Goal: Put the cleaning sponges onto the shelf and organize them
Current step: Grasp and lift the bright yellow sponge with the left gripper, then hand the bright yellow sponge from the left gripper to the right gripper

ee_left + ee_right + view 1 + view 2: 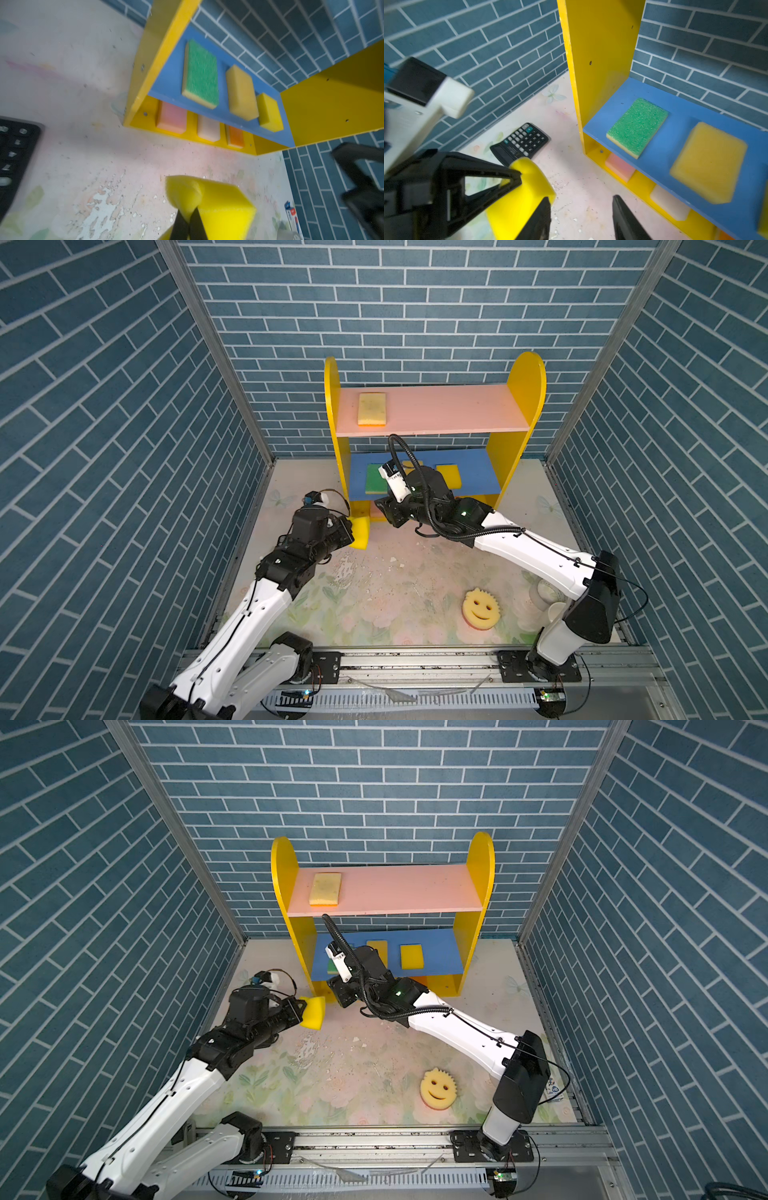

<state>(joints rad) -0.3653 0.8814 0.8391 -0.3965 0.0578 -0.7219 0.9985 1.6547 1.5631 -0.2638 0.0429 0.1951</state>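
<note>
Nearest the left wrist camera is a bright yellow sponge (218,203), pinched at one corner by the left gripper (189,216), its jaws squeezed tight into the foam. In both top views it is just in front of the shelf's (525,377) left panel.

I count nine sponges:
- One is held.
- One smiley sponge (481,608) lies alone on the counter (395,572), well apart from the shelf.
- One tan sponge (372,408) lies on the pink top board.
- Three lie on the blue middle board: a green sponge (200,72), a dull yellow sponge (241,91) and a small yellow sponge (269,112).
- Three are on the base: a pink sponge (171,116), a whitish sponge (208,127) and an orange sponge (235,136).

The base row shows properly only in the wrist views; from above the right arm covers most of it.

The right gripper (581,199) stands with its jaws apart and nothing between them. One finger is right beside the held sponge, and I cannot tell whether they touch.

One calculator (521,143) lies left of the shelf, hidden from above by the left arm.
</note>
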